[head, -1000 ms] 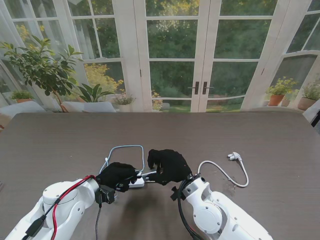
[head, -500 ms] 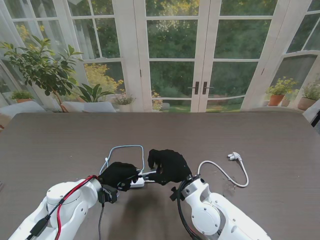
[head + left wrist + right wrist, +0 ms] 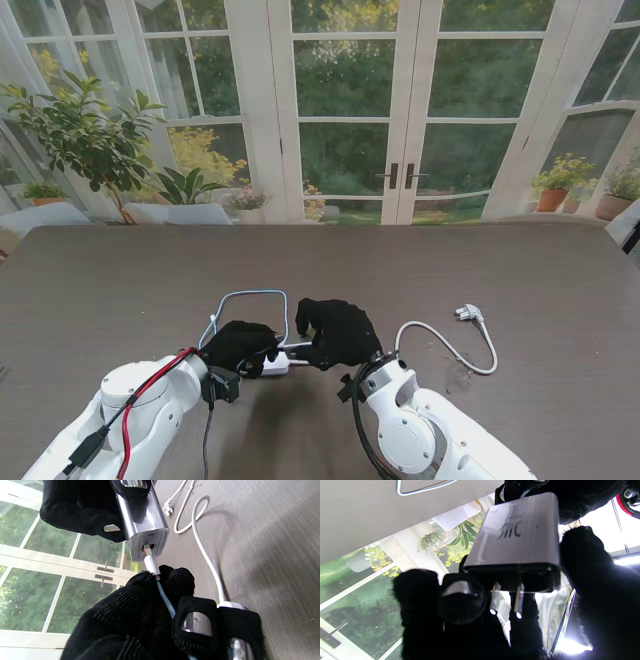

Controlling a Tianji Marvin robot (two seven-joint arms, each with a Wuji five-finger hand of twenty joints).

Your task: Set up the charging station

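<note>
My right hand [image 3: 338,333] is shut on a silver wall charger [image 3: 143,522], held above the table with its two metal prongs [image 3: 506,600] pointing back at my wrist. My left hand [image 3: 238,348] pinches the white plug [image 3: 152,563] of a blue-grey cable [image 3: 248,296], and that plug is at the mouth of the charger's USB port, not yet pushed in. The cable loops across the table just beyond both hands. In the right wrist view the charger [image 3: 517,542] shows a printed logo, with my left hand [image 3: 560,495] behind it.
A white power cord [image 3: 445,345] curves across the dark wood table [image 3: 450,270] to my right and ends in a plug [image 3: 468,313]. A white block [image 3: 231,605] of that cord lies by my left fingers. Glass doors and potted plants stand beyond the far edge.
Both hands stay together over the same spot; the left arm has shifted slightly right. The hold on charger and cable plug is unchanged.
</note>
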